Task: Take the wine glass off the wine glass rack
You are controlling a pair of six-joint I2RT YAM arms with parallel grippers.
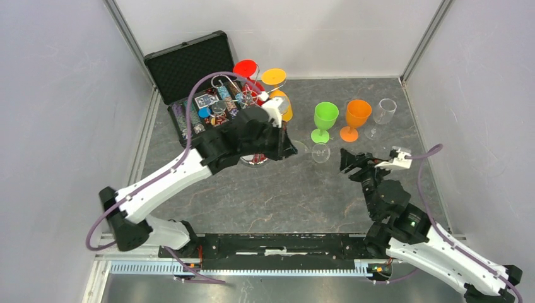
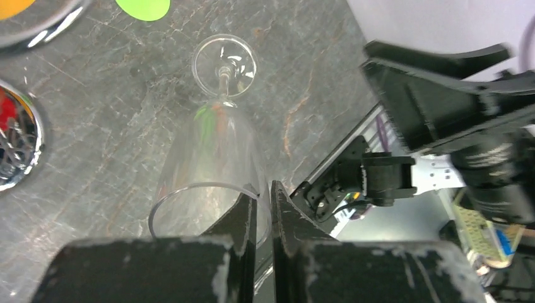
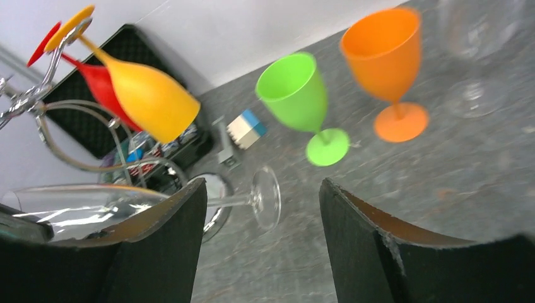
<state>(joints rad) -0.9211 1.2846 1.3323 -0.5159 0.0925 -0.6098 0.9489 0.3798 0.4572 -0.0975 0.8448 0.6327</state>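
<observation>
My left fingers (image 2: 243, 221) are pressed together on the rim of the clear wine glass (image 2: 211, 151), with the glass wall caught between them. The glass is off the wine glass rack (image 2: 16, 158). It lies on its side in my grip just beside the rack's round mirror base, bowl toward me and foot pointing away from the rack. I cannot tell whether the foot touches the grey surface (image 1: 277, 196) or hangs just above it.

My right fingers (image 3: 164, 252) stand wide apart with nothing between them. They sit beyond the held glass's foot on the side away from the rack — near it, not touching.

A red glass (image 3: 101, 82) and a yellow glass (image 3: 148, 98) hang upside down from the rack's top arms. Beyond the held glass from the rack, a green glass (image 1: 325, 118), an orange glass (image 1: 357, 115) and another clear glass (image 1: 384, 112) stand upright in a row. On the rack's other side, close against it, lies the open black case (image 1: 183, 63) of coloured chips.
</observation>
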